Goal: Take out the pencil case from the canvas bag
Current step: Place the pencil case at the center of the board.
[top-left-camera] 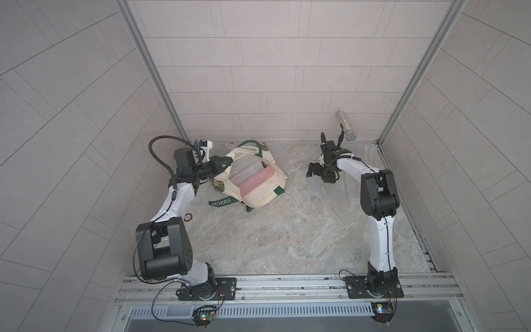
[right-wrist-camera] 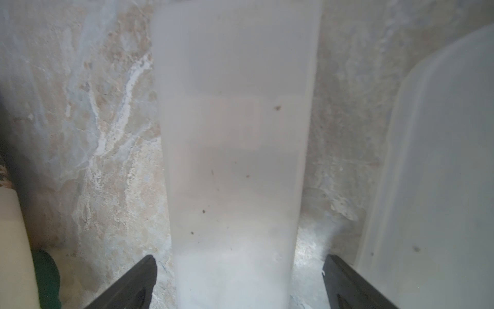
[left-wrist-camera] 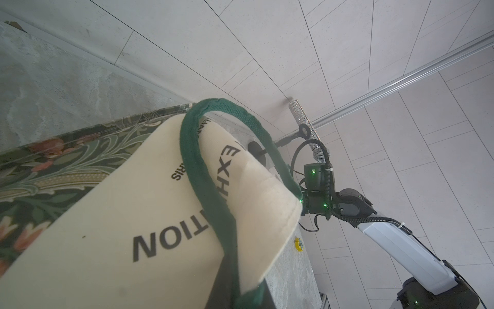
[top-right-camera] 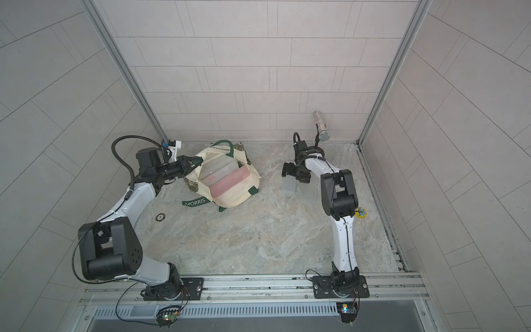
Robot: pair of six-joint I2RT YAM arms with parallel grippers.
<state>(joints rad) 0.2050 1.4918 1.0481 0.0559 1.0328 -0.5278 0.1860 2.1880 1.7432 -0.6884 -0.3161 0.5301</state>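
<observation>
The cream canvas bag [top-left-camera: 258, 195] [top-right-camera: 232, 195] lies on the marble table with its mouth gaping. My left gripper [top-left-camera: 222, 162] [top-right-camera: 192, 162] [left-wrist-camera: 240, 299] is shut on its rim and green strap [left-wrist-camera: 211, 192]. Inside the bag show a frosted pencil case [top-left-camera: 244, 169] and a pink one [top-left-camera: 257, 181]. To the right, frosted pencil cases [top-left-camera: 313, 188] [top-left-camera: 334, 194] lie side by side on the table. My right gripper [top-left-camera: 320, 176] [top-right-camera: 296, 175] [right-wrist-camera: 240, 267] hangs open over one case [right-wrist-camera: 235, 133], its fingers [right-wrist-camera: 139, 281] clear of both sides.
A glittery silver microphone [top-left-camera: 346, 126] [top-right-camera: 321, 126] stands on a stand at the back right. A small dark ring [top-right-camera: 160, 217] lies beside the left arm and a yellow trinket [top-right-camera: 360, 212] beside the right arm. Tiled walls close three sides.
</observation>
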